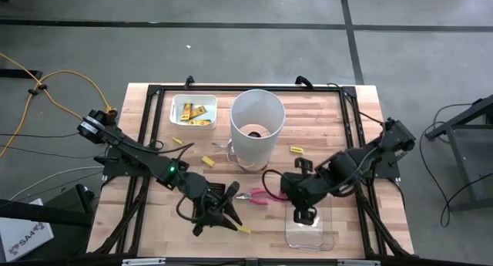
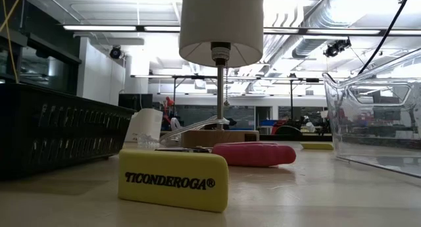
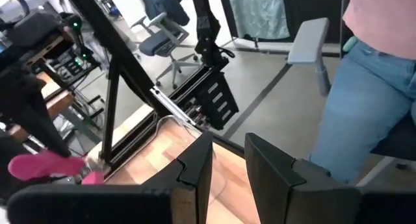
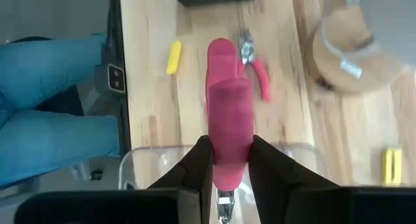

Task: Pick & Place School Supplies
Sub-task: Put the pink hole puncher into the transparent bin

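My right gripper [image 4: 229,151] is shut on a pink-handled plier tool [image 4: 227,100] and hovers over the clear container [image 1: 312,229]. A second pink-handled tool [image 1: 258,196] lies flat on the wood between the arms. My left gripper [image 1: 227,202] is held high near the table's near edge, open [image 3: 227,158] and empty. Yellow pieces lie in the white tray [image 1: 192,112] and loose on the table [image 1: 206,159] [image 1: 296,149]. One more yellow piece [image 2: 174,179] lies close in the low view. The tall white cylinder [image 1: 256,127] stands mid-table. My right gripper pinches the tool by its pink handles [image 4: 229,156], one finger [image 4: 198,162] on each side, coming from above. The handles stick out forward past the fingertips, and a metal end [image 4: 223,208] shows behind them. The tool is lifted clear, above the container's edge [image 4: 156,156].
The white tray sits at the table's far left, and the cylinder's wooden base [image 4: 344,62] stands beside the loose pliers. A black frame [image 1: 154,92] runs round the table. A person in jeans [image 3: 364,113] stands just past the near edge. Bare wood lies right of the container.
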